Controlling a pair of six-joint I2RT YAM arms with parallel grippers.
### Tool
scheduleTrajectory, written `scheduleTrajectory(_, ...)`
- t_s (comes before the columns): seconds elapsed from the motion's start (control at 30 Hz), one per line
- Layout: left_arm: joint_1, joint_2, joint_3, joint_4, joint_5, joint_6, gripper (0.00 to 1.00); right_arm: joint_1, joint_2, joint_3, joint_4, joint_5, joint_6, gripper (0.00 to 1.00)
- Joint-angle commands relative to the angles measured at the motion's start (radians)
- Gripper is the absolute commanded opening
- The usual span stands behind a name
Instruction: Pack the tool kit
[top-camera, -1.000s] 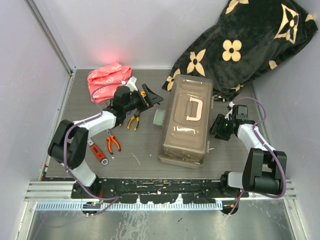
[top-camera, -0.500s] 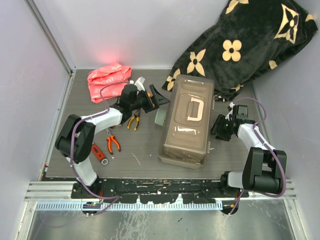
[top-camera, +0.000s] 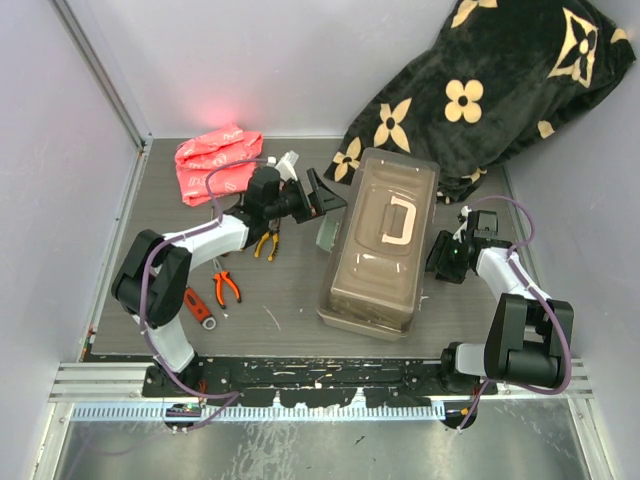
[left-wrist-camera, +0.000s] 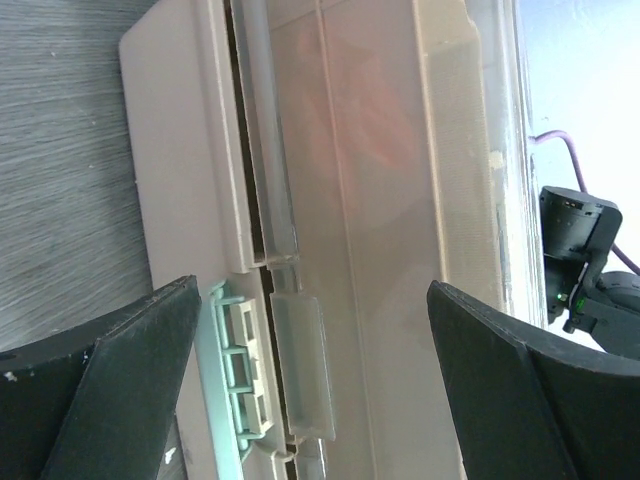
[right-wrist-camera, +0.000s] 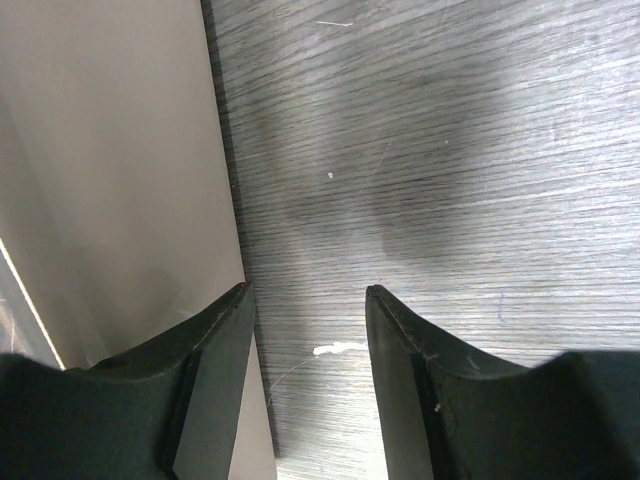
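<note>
The tool kit's brown translucent toolbox (top-camera: 385, 250) lies shut in the middle of the table, beige handle (top-camera: 396, 222) on top. My left gripper (top-camera: 333, 200) is open at the box's left side; in the left wrist view (left-wrist-camera: 312, 290) its jaws straddle the pale latch (left-wrist-camera: 300, 360) and lid seam. My right gripper (top-camera: 445, 258) is low at the box's right side, open with only bare table between its jaws (right-wrist-camera: 305, 292), its left finger (right-wrist-camera: 215, 340) beside the box wall (right-wrist-camera: 110, 150). Orange-yellow pliers (top-camera: 266, 243), orange pliers (top-camera: 226, 287) and a red wrench (top-camera: 197, 305) lie at the left.
A red plastic bag (top-camera: 215, 160) sits at the back left. The black flower-patterned blanket (top-camera: 490, 80) is heaped at the back right, touching the box's far end. Grey walls close in the table on three sides.
My left gripper has moved right, up to the toolbox's left side. The box's far end has swung slightly to the right. The right arm has barely moved.
</note>
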Motion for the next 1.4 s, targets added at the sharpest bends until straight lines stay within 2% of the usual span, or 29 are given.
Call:
scheduleTrajectory(0.0, -0.066, -0.067, 0.049, 0.023, 0.153, 0.002, 0.98, 0.011, -0.007, 0.028, 0.028, -0.044, 0.009, 0.54)
scheduleTrajectory(0.53, -0.093, -0.126, 0.098, 0.042, 0.206, -0.053, 0.99, 0.012, -0.016, 0.030, 0.020, -0.034, 0.007, 0.54)
scheduleTrajectory(0.7, -0.104, -0.127, 0.106, 0.058, 0.214, -0.073, 0.99, 0.007, -0.092, 0.052, -0.005, 0.030, 0.030, 0.60)
scheduleTrajectory(0.83, -0.109, -0.126, 0.102, 0.073, 0.214, -0.078, 0.98, 0.004, -0.129, 0.102, -0.044, 0.046, 0.034, 0.61)
scheduleTrajectory(0.93, -0.106, -0.133, 0.093, 0.067, 0.198, -0.059, 0.98, 0.003, -0.090, 0.119, -0.070, 0.051, 0.009, 0.61)
scheduleTrajectory(1.2, -0.077, -0.138, 0.086, -0.018, 0.159, 0.059, 0.98, 0.004, -0.075, 0.006, 0.002, 0.030, 0.015, 0.62)
scheduleTrajectory(1.37, -0.010, -0.129, 0.066, -0.011, 0.084, 0.039, 0.98, 0.004, -0.072, 0.014, 0.000, 0.027, 0.010, 0.62)
